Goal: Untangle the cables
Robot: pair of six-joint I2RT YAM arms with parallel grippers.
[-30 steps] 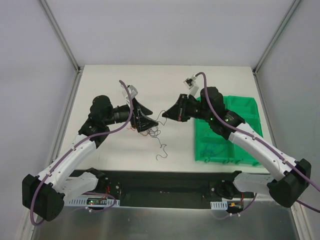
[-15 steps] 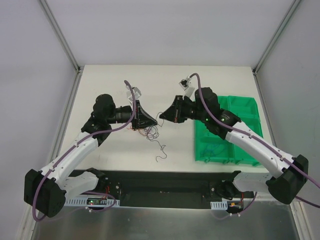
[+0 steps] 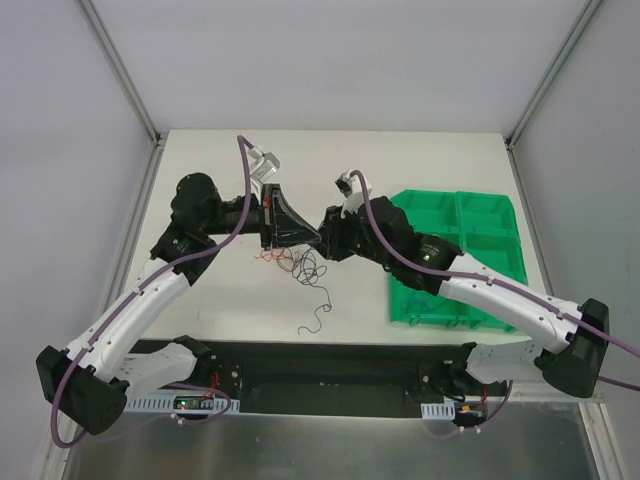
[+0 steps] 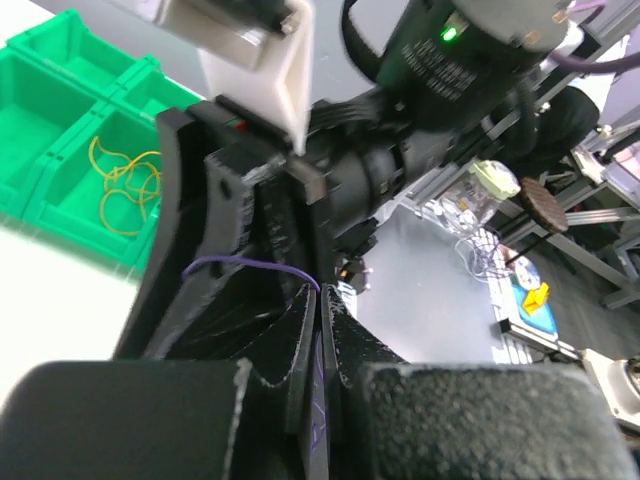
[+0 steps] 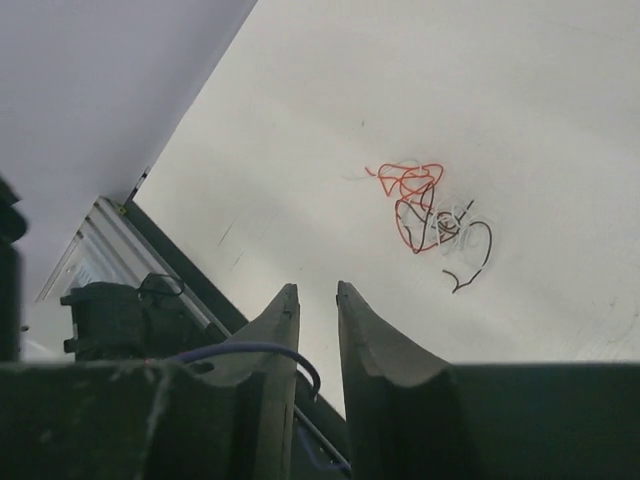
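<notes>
Over the middle of the white table (image 3: 220,190), the left gripper (image 3: 315,240) and right gripper (image 3: 327,241) now meet tip to tip; before, they were apart. The left one, wide a second ago, pinches a thin blue wire (image 4: 245,267). The right one, shut before, stands slightly apart. The knot of thin red and black wires (image 3: 298,263) lies on the table just beside them.

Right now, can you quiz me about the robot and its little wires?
1. True or false: the green tray holds yellow wires.
2. What colour is the wire that the left gripper is shut on? A. blue B. red C. yellow
3. What colour is the single strand lying apart from the tangle?
Key: 1 true; 2 A; 3 black.
</notes>
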